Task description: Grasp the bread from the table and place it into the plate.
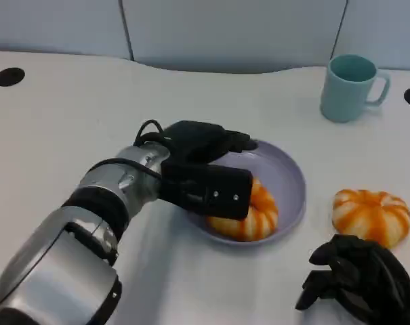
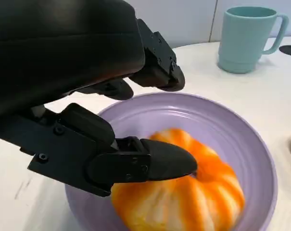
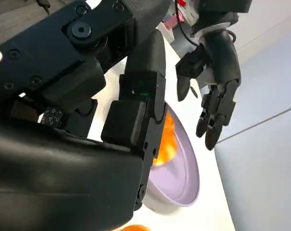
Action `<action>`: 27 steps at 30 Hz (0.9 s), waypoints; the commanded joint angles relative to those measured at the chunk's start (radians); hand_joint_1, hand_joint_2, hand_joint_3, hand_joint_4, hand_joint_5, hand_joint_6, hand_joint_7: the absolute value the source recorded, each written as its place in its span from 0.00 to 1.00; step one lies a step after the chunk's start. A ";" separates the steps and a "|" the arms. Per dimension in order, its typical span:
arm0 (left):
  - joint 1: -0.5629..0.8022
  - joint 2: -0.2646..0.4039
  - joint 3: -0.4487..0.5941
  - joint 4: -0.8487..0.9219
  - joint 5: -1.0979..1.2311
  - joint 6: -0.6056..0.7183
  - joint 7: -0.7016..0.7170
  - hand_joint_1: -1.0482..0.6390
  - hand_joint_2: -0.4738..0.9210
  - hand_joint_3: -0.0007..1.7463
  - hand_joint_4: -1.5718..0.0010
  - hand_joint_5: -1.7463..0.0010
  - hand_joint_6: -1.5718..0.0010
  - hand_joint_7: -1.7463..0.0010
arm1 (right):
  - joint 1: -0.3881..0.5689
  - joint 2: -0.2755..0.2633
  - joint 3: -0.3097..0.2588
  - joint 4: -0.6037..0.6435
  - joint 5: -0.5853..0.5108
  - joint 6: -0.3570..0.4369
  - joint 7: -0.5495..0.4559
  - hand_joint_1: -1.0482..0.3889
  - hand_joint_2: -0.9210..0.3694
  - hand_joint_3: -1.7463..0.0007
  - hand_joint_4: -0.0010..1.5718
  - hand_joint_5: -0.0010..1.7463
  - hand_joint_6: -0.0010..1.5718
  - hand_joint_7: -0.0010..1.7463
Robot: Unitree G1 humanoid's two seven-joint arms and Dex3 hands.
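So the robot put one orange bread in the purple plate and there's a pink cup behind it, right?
Nearly. One orange bread does lie in the purple plate, under the left hand. But the cup behind it is light teal, not pink; the head view shows it plainly, and so does the left wrist view.

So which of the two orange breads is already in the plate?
The bread under the left hand, lying in the purple plate. The other bread sits on the table by the right hand.

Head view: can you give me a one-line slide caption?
Left hand open above a bread in the purple plate; second bread on table.
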 commanded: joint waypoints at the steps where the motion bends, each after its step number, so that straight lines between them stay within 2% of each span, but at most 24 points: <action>1: -0.017 0.030 0.027 -0.019 -0.035 -0.028 -0.023 0.07 1.00 0.35 0.86 0.91 0.80 1.00 | -0.004 -0.015 -0.011 0.004 0.006 -0.001 0.004 0.04 0.20 1.00 0.92 0.39 0.94 0.24; 10: 0.003 0.090 0.141 -0.054 -0.164 -0.136 -0.092 0.09 1.00 0.32 0.86 0.90 0.80 1.00 | -0.019 -0.014 -0.019 0.036 0.007 -0.021 0.016 0.04 0.20 1.00 0.92 0.39 0.93 0.24; 18: 0.074 0.118 0.322 -0.093 -0.398 -0.186 -0.308 0.11 1.00 0.29 0.85 0.88 0.81 1.00 | -0.034 -0.020 -0.025 0.053 0.004 -0.021 0.016 0.04 0.20 1.00 0.92 0.39 0.93 0.24; 22: 0.131 0.120 0.418 -0.120 -0.532 -0.184 -0.436 0.12 1.00 0.27 0.89 0.88 0.84 1.00 | -0.034 -0.021 -0.027 0.050 0.003 -0.017 0.012 0.05 0.20 1.00 0.91 0.39 0.94 0.24; 27: 0.210 0.108 0.521 -0.171 -0.673 -0.186 -0.548 0.13 1.00 0.25 0.86 0.86 0.85 1.00 | -0.038 -0.024 -0.029 0.056 0.001 -0.021 0.017 0.06 0.19 1.00 0.91 0.40 0.93 0.23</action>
